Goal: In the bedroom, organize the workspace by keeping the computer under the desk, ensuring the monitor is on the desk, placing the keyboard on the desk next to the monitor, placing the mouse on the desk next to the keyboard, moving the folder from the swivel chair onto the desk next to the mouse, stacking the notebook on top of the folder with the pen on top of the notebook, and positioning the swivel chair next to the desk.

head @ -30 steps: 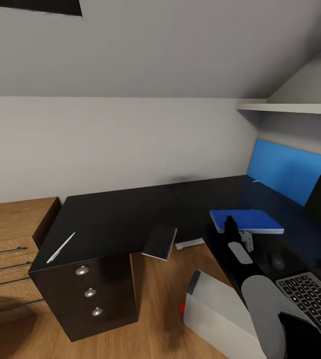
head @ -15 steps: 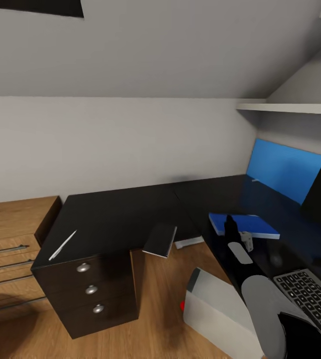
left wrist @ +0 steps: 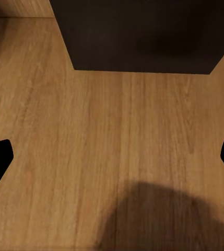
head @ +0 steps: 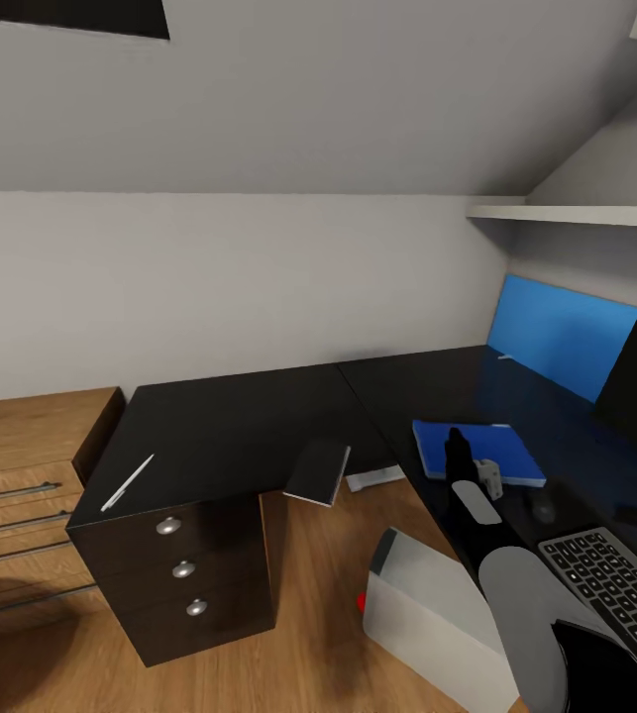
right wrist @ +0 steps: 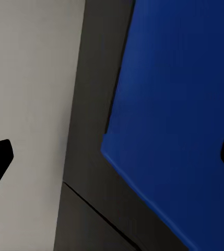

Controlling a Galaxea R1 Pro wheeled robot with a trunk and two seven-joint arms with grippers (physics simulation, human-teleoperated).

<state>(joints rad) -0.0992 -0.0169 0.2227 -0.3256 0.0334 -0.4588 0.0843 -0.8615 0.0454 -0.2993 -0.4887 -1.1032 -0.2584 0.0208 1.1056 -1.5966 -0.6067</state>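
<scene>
Right pincer (head: 454, 443) gapes above folder (head: 491, 451); notebook (head: 318, 472) overhangs desk (head: 229, 426).

Pen (head: 127, 482) on the table (head: 239, 426), near its left edge above the drawers (head: 183, 569). Notebook (head: 318, 473) overhangs the front edge at the inner corner. Folder (head: 477, 451) on the right wing, mouse (head: 543, 507) between it and the keyboard (head: 615, 584). Computer (head: 437, 619) on the floor (head: 308, 634) beside the table's right wing.

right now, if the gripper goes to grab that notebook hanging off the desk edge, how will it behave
The notebook looks thin and flat, so probably light and a little bendy. It overhangs the desk edge with a corner tilting down, so a nudge outward would likely tip it to the floor. That overhang may let a finger slip under.
</scene>
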